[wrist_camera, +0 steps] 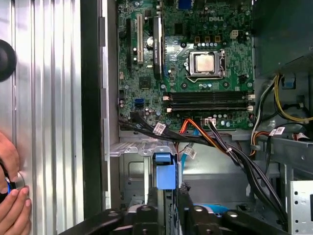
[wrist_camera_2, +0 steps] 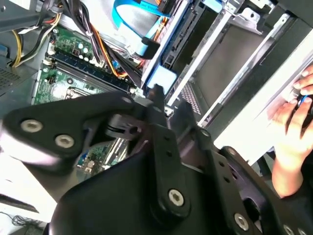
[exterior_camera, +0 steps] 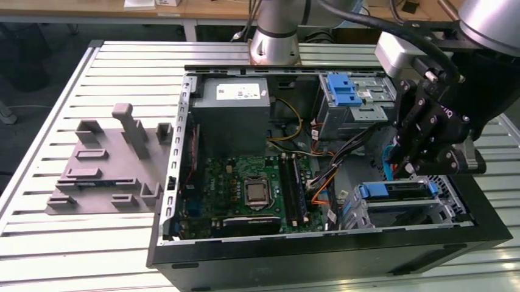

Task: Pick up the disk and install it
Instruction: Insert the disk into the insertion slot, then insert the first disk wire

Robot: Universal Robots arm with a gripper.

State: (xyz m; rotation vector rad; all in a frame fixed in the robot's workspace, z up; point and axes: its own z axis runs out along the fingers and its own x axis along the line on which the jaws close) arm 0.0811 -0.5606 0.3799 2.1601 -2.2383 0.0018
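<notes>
The disk (exterior_camera: 398,190), silver with a blue carrier frame, sits in the drive cage (exterior_camera: 455,210) at the front of the open computer case, on the exterior view's right. My gripper (exterior_camera: 424,173) hangs directly over it, its black fingers coming down onto the disk's top. In the first wrist view the blue end of the disk (wrist_camera: 165,172) runs edge-on between the two fingers (wrist_camera: 150,208), and the gripper (wrist_camera: 166,203) is closing on it. The second wrist view shows the gripper (wrist_camera_2: 157,92) with the disk's blue end (wrist_camera_2: 161,78) just past its tips.
Black, orange and blue cables (wrist_camera: 215,144) run close beside the cage. The motherboard (exterior_camera: 248,188) fills the case floor and another blue-fronted drive bay (exterior_camera: 349,97) sits at the back. A grey fixture (exterior_camera: 109,164) stands on the slatted table. A person's hand (wrist_camera: 12,196) rests outside the case.
</notes>
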